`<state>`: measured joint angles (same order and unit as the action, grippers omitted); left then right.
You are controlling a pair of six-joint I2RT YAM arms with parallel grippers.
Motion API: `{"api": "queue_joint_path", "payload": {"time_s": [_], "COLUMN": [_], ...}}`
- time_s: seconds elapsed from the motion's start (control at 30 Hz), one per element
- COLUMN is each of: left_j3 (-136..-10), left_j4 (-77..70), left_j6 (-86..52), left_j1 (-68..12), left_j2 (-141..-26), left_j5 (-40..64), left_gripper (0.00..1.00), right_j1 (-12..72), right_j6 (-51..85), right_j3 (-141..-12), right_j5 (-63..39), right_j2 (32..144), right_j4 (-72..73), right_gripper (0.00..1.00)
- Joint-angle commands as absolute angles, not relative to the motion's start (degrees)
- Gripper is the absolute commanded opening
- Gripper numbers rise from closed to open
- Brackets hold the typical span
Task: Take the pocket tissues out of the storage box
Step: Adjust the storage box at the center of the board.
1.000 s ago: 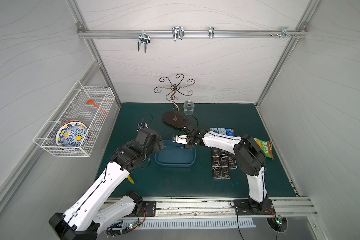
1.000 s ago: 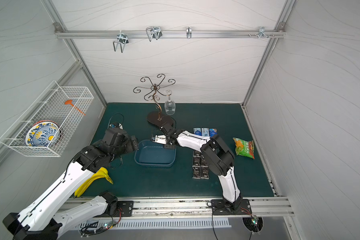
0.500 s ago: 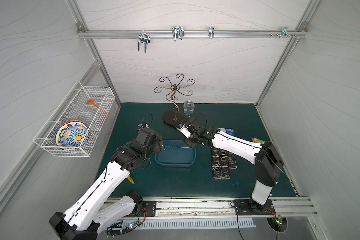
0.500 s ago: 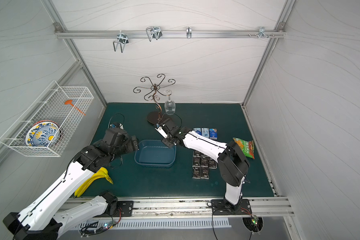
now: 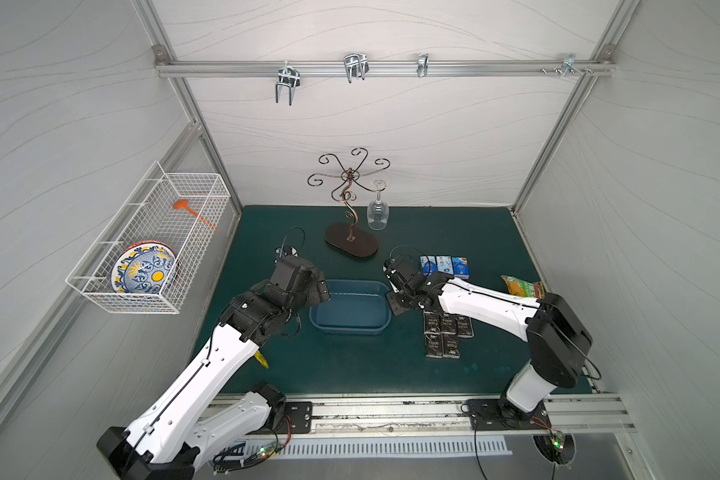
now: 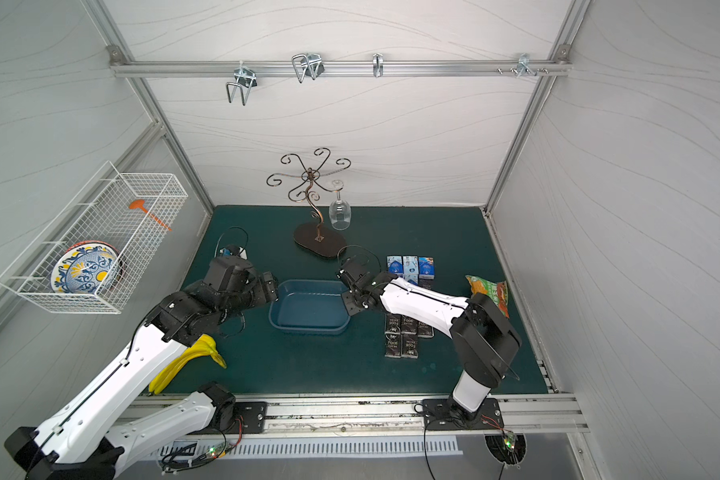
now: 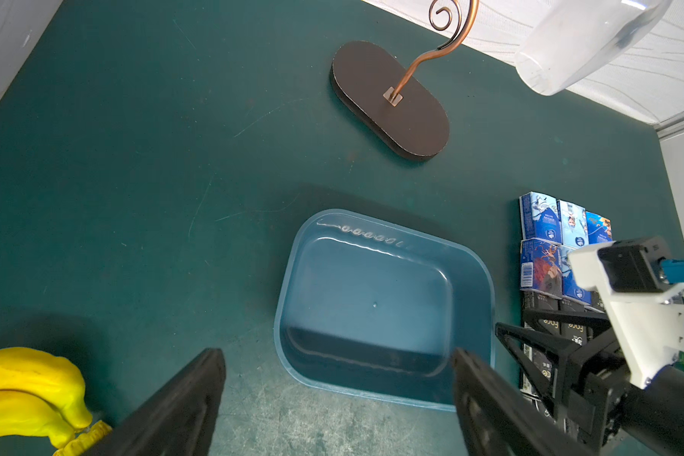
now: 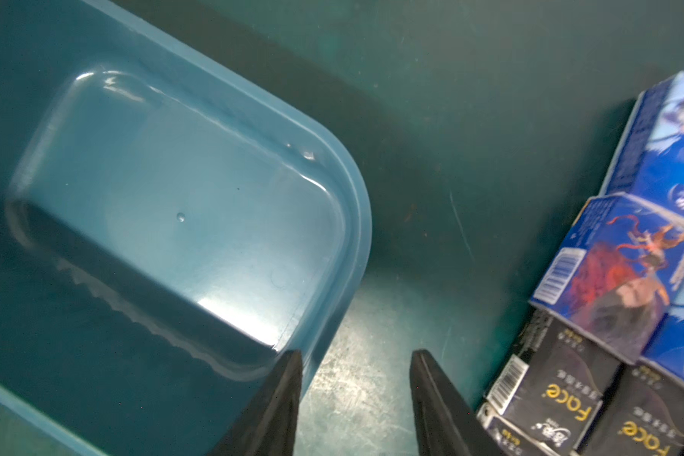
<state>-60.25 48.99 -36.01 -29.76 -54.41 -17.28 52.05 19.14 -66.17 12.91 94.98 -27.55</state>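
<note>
- Near left, the bananas point(image 6: 188, 361) lie half under my left arm, well apart from the work.
- Near right, the black tissues point(image 5: 443, 332) lie flat on the bench point(image 5: 350, 365) in tight rows, gold lettering up, just right of the box. My right arm hides some of them.
- The box point(image 5: 350, 330) sits mid-bench. Both wrist views show only its bare, glossy floor, so I judge the unloading done.
- My left end effector point(image 7: 334, 351) hangs at the box's left end, jaws wide apart, holding nothing.
- My right end effector point(image 8: 356, 353) hangs at the box's right end, jaws partly apart and empty. One finger shows over the rim corner and the other over bare bench; I cannot tell whether either touches.
- If I drop from here, that finger could catch the rim and tip or shove the light box into the packs. A low swing to the right would plough through the rows.
- Farther back, the blue tissues point(image 5: 443, 266), with printed pictures on them, butt against the black ones. Their wrap looks slick and likely to slide.
- The bag point(image 5: 520, 286) lies right of them, at the right edge.
- Far off, the stand point(image 5: 352, 245) carries a hanging glass point(image 5: 378, 214). If I pull back high and far, I could knock it.
</note>
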Motion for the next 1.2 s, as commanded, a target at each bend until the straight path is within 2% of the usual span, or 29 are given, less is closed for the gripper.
{"api": "queue_joint_path", "payload": {"time_s": [0.0, 0.23, 0.43, 0.5, 0.67, 0.93, 1.17], "left_j3": [-61.44, -61.17, -61.08, -61.08, -61.34, -61.52, -61.87], "left_j4": [46.14, 45.98, 46.05, 46.14, 46.06, 45.53, 46.27], "left_j6": [-35.86, -35.86, -35.79, -35.73, -35.68, -35.77, -35.33], "left_j1": [-29.62, -29.55, -29.57, -29.6, -29.55, -29.55, -29.62], "left_j2": [-53.53, -53.88, -53.87, -53.72, -54.22, -55.2, -55.02], "left_j5": [-17.22, -17.4, -17.71, -17.92, -17.9, -17.4, -17.9], "left_gripper": [0.93, 0.93, 0.93, 0.93, 0.93, 0.93, 0.93], "right_j1": [52.03, 51.95, 50.39, 49.69, 48.35, 49.37, 49.32], "right_j6": [21.57, 21.65, 20.69, 19.62, 12.68, -14.17, -32.09], "right_j3": [-65.74, -66.61, -66.16, -65.92, -66.7, -70.0, -73.85], "right_j5": [10.65, 8.72, 5.66, 5.19, 6.04, 7.63, 3.56], "right_j2": [96.2, 98.19, 99.87, 99.93, 100.2, 104.17, 108.05], "right_j4": [-26.93, -25.4, -24.08, -23.99, -25.31, -22.95, -20.83], "right_gripper": [0.47, 0.42, 0.17, 0.14, 0.11, 0.08, 0.09]}}
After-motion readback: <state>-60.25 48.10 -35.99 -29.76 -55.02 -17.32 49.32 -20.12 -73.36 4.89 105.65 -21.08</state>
